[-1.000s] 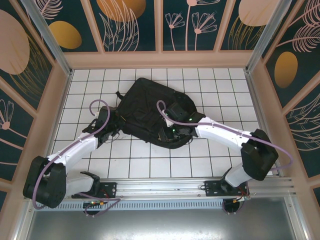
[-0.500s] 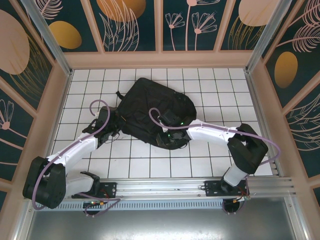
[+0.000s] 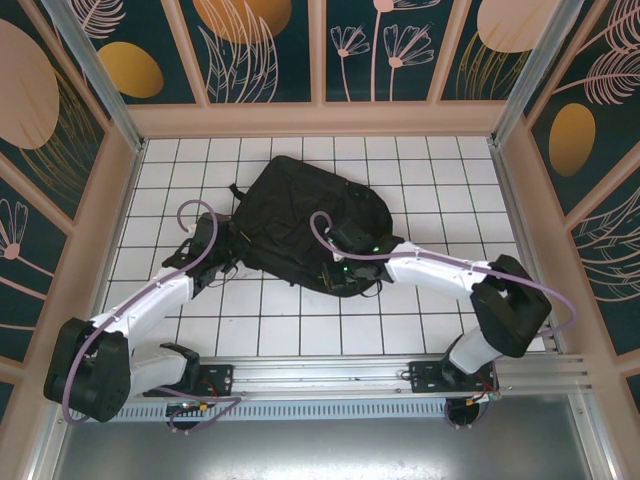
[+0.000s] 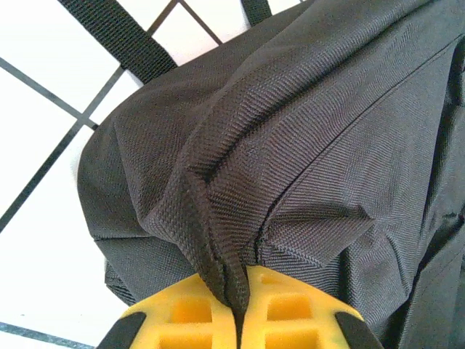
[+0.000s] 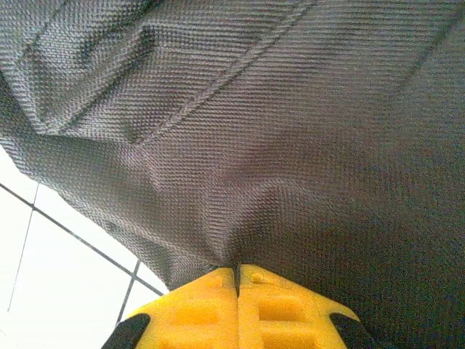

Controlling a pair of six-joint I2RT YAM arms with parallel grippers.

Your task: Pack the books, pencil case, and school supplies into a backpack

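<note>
The black backpack [image 3: 300, 212] lies flat in the middle of the white tiled table. My left gripper [image 3: 226, 262] is at its left edge, shut on a raised fold of the fabric [image 4: 225, 240] that runs down between the yellow fingers [image 4: 182, 313]. My right gripper [image 3: 333, 276] is at the pack's near edge, jaws together on a pucker of the backpack [image 5: 276, 123] cloth; its gripper [image 5: 237, 270] sits just above the tiles. The left gripper [image 4: 237, 285] is low over the table too. The books, pencil case and school supplies are out of view.
A black strap [image 4: 120, 36] lies on the tiles beyond the pack's corner. Bare white tiles [image 3: 300, 320] stretch between the backpack and the arm bases. Patterned walls [image 3: 90, 200] close in the table on three sides, and a metal rail [image 3: 330, 375] runs along the near edge.
My right gripper has closed on the backpack's near edge, and the right arm swung left and then back a little. The left arm has stayed where it was, still holding the fold.
</note>
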